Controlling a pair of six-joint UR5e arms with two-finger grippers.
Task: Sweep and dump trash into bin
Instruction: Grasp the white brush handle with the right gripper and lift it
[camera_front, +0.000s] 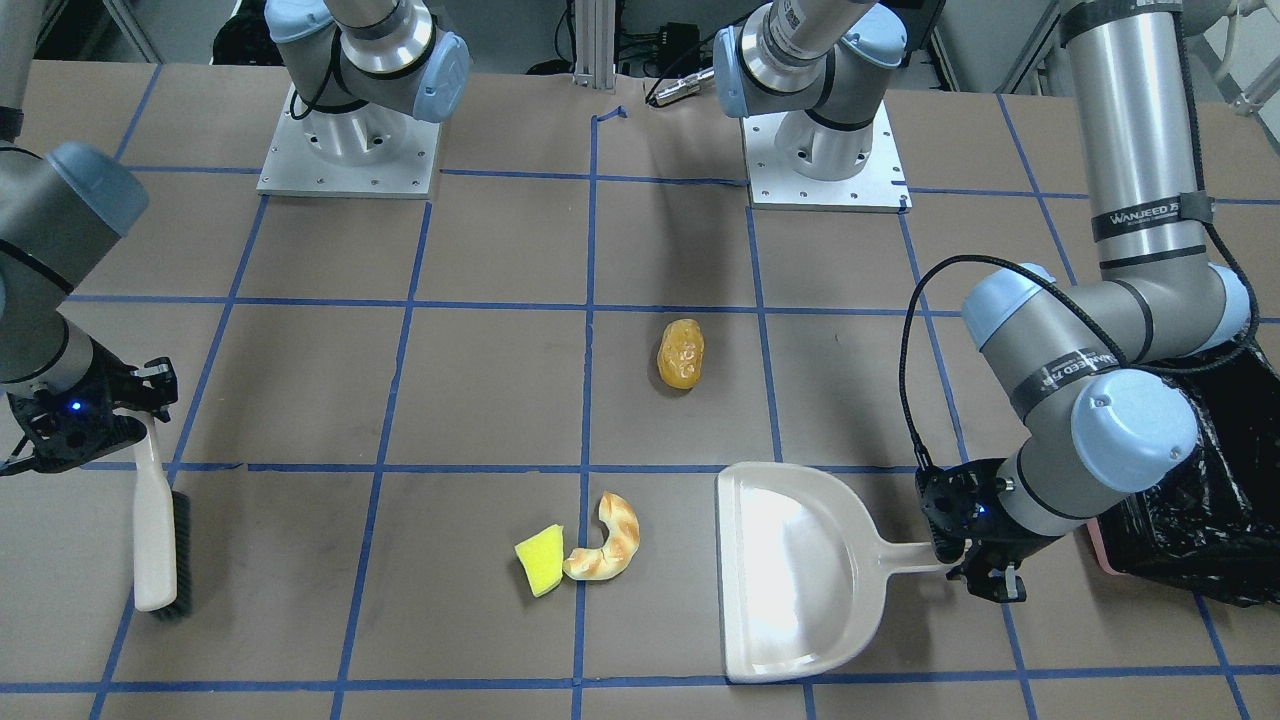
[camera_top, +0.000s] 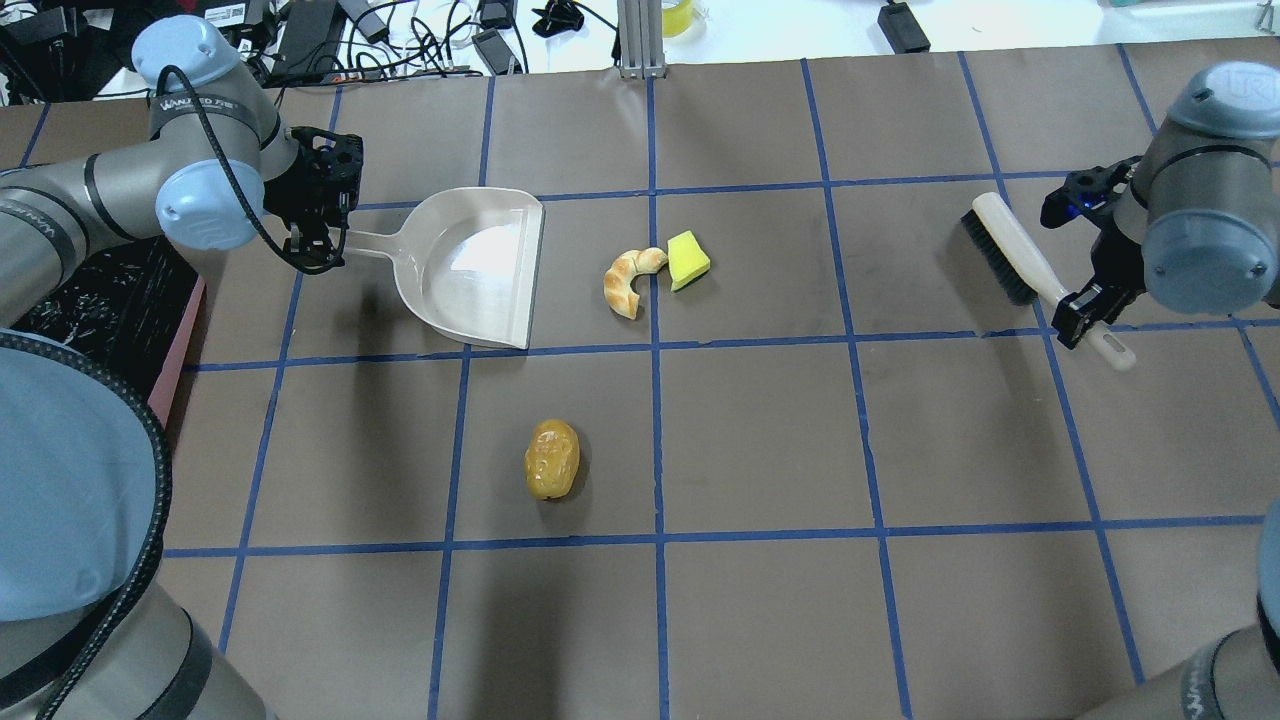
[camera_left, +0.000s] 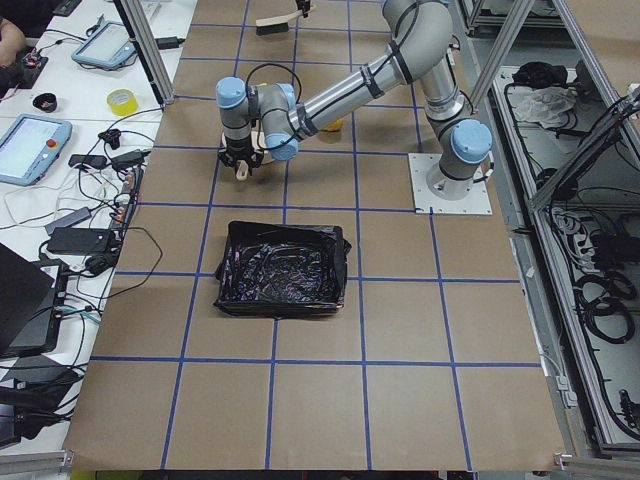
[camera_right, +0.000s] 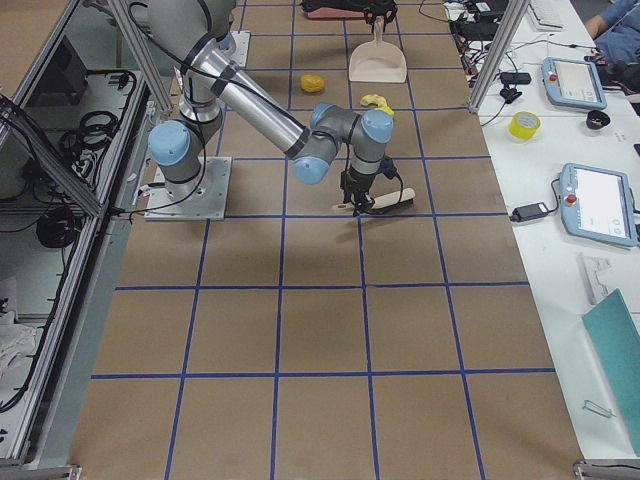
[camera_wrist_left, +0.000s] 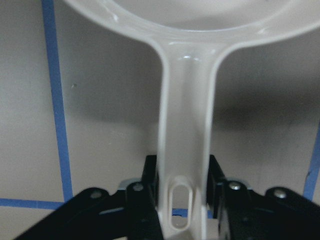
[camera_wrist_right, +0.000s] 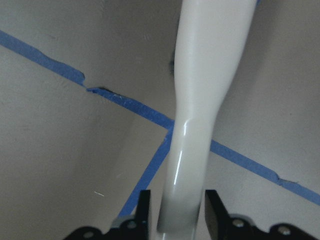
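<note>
My left gripper (camera_top: 318, 243) is clamped tight on the handle of the cream dustpan (camera_top: 480, 270). The pan's open mouth faces the croissant piece (camera_top: 628, 282) and the yellow sponge wedge (camera_top: 687, 260), which lie just beside each other a little beyond it. The bun (camera_top: 551, 458) lies apart from them, back toward my base. The bin (camera_left: 285, 230) sits beside that gripper. My right gripper (camera_top: 1080, 305) is closing around the brush (camera_top: 995, 250) handle, well apart from the trash.

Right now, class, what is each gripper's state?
Left gripper: closed on the dustpan handle.
Right gripper: closing on the brush handle.
</note>
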